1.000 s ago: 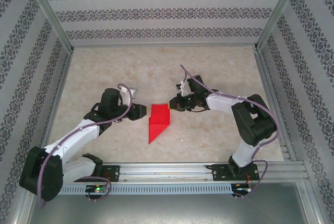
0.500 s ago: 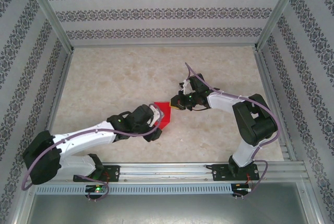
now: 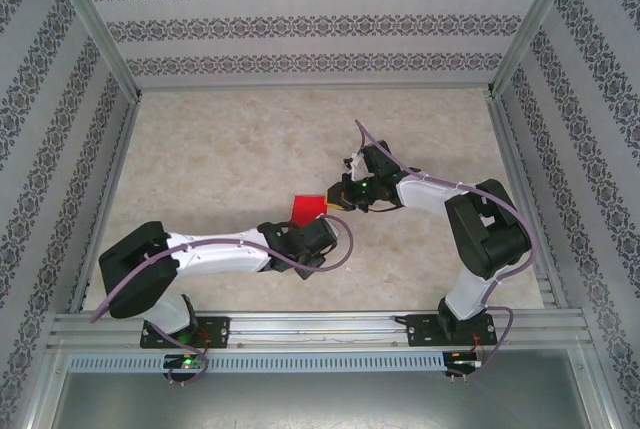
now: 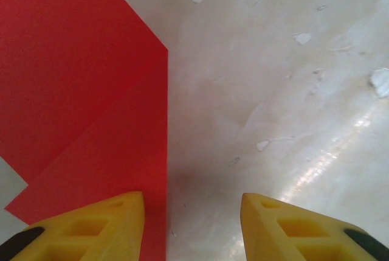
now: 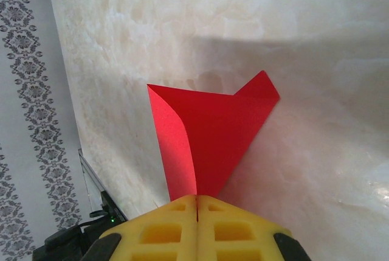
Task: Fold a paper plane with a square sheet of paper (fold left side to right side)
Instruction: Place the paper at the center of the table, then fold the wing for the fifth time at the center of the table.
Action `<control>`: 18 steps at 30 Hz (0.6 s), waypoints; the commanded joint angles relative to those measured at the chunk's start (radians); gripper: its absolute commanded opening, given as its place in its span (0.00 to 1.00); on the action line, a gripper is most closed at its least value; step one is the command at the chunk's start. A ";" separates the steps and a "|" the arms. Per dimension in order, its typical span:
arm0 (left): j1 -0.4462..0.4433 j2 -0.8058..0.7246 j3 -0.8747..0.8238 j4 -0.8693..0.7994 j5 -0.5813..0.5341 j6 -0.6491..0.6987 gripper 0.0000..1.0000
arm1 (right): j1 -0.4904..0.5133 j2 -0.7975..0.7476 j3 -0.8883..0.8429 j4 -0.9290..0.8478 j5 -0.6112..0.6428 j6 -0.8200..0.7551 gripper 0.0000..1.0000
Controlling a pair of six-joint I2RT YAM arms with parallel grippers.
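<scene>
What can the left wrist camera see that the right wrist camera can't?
Left wrist camera: the left jaws stand apart, with bare table between them and the red paper lying flat in layers on the left side. Right wrist camera: the right jaws are shut together, pinching the near end of the paper, one flap curls up, and the patterned wall is beside it. Both have red paper, yellow jaws and the marbled table.

Open table (image 3: 220, 139) beyond paper (image 3: 306, 207); left arm (image 3: 220, 249) bars near side.
</scene>
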 commanded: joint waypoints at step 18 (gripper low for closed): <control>-0.060 0.124 0.064 -0.079 -0.263 0.000 0.44 | -0.011 0.027 0.015 -0.014 0.015 -0.010 0.00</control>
